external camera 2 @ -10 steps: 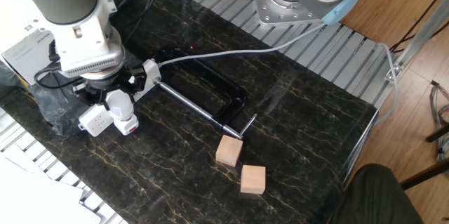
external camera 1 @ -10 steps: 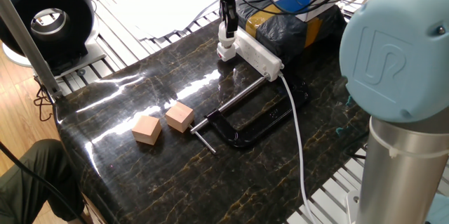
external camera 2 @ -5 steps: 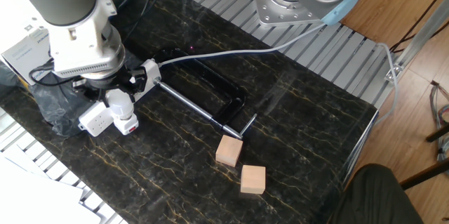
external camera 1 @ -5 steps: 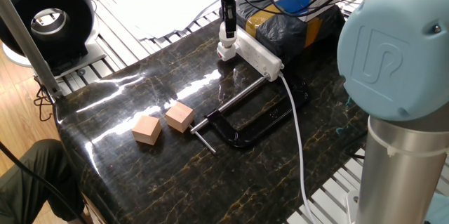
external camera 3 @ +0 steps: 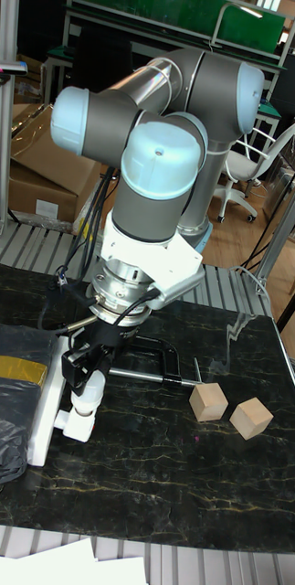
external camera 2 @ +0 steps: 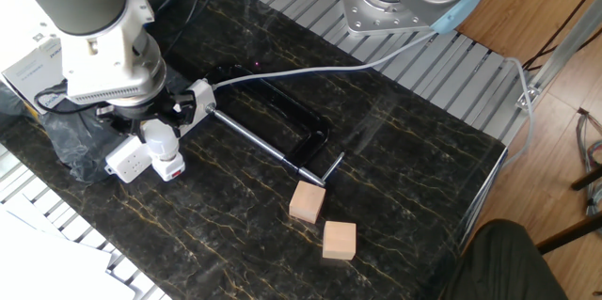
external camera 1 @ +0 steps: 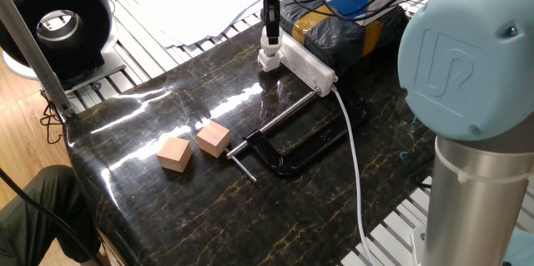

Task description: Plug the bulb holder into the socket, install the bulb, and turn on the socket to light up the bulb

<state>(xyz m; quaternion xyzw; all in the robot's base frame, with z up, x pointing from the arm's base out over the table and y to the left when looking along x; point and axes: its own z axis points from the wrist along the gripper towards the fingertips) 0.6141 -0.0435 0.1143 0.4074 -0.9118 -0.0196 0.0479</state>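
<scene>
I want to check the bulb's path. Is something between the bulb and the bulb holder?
Nothing visible. The gripper holds the bulb directly above the bulb holder, which sits at the socket's end; where they meet is unclear.

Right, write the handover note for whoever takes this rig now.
Tool: pointing down over the end of the power strip, closed on the bulb.
Bulb: white, standing upright in the bulb holder; how far it is screwed in cannot be told.
Bulb holder: white cube with a red mark, sitting at the end of the power strip; the plug joint itself is hidden.
Nearby: black clamp and two wooden cubes, clear of the work.
Done: holder placed at the strip, bulb brought into the holder.
Left: finish seating the bulb, release, switch the strip on; the bulb is not lit.
</scene>
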